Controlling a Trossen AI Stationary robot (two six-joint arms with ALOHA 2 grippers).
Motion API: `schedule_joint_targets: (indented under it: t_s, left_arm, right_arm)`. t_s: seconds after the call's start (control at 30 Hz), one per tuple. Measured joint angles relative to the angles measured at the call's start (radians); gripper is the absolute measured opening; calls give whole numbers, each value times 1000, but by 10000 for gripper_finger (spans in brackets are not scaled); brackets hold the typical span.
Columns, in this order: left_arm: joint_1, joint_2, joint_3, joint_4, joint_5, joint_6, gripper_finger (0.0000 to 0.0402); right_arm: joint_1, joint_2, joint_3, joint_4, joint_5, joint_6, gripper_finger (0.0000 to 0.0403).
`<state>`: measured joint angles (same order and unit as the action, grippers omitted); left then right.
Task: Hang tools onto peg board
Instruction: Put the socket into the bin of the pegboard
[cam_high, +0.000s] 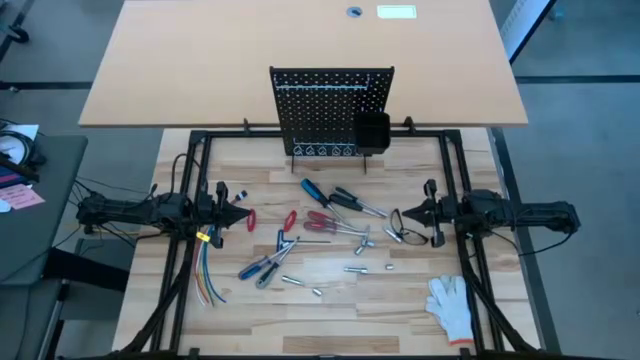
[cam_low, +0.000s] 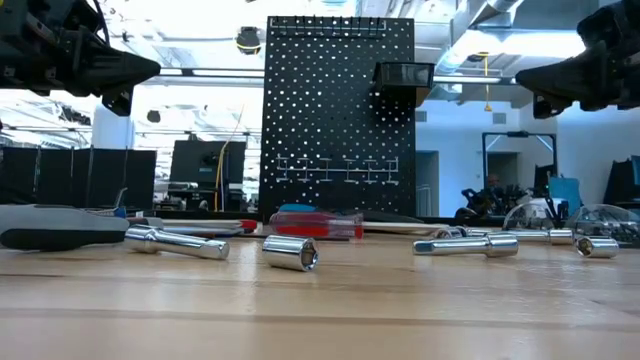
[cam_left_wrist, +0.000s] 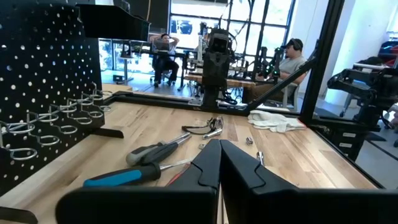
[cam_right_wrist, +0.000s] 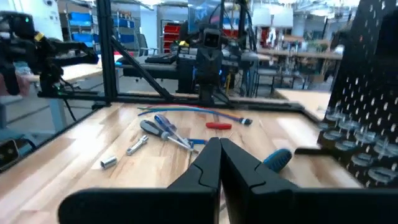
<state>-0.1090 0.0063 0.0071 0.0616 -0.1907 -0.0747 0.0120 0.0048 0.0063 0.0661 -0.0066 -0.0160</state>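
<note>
Flat black perforated metal peg board stood upright at the wooden table's far edge, tools lay scattered before it, left gripper and right gripper both clenched, empty, hovering.

Tools scattered flat on the table before the upright black peg board.
</note>
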Motion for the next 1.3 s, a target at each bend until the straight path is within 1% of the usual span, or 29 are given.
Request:
schedule_joint_targets:
  t_s: [0.07,0.1,0.2,0.27,0.4,0.47,0.53,0.63,0.7,0.73,0.87,0.93,1.0,1.1,1.13,1.2,1.27,1.3]
  left_arm:
    - [0,0,0,0,0,3,0]
    - [0,0,0,0,0,2,0]
    - [0,0,0,1,1,1,0]
    - [0,0,0,-1,0,0,0]
    - [0,0,0,0,0,0,0]
    - [0,0,0,1,0,0,0]
    - [0,0,0,8,0,0,0]
    - [0,0,0,19,0,-2,0]
    - [0,0,0,19,-1,-26,0]
    - [0,0,0,18,-1,-42,0]
    - [0,0,0,14,-1,-90,0]
    - [0,0,0,9,-1,-105,0]
    - [0,0,0,1,-2,-106,0]
    - [0,0,0,3,-8,-108,0]
    - [0,0,0,3,-9,-115,0]
    - [0,0,0,5,-9,-137,0]
    - [-4,0,0,4,-8,-167,0]
    - [-7,0,0,4,-8,-179,0]
  right_arm:
    - [10,2,0,55,-17,204,13]
    - [16,-1,0,81,-10,270,13]
    - [12,2,4,223,67,377,13]
    - [15,7,5,323,56,397,13]
    - [62,46,8,560,-58,344,13]
    - [102,78,8,644,-94,320,13]
    - [148,110,9,699,-105,287,13]
    - [219,171,38,700,-105,232,13]
    - [273,235,69,699,-103,179,13]
    - [301,273,88,698,-103,130,13]
    - [397,467,182,700,-94,-172,13]
    - [430,576,248,698,-49,-245,13]
    - [443,668,319,681,10,-270,13]
    - [446,757,454,539,84,-287,13]
    - [446,777,505,447,117,-279,13]
    - [446,816,604,230,197,-213,18]
    - [446,861,687,15,267,-81,30]
    - [446,885,720,-75,277,-12,38]
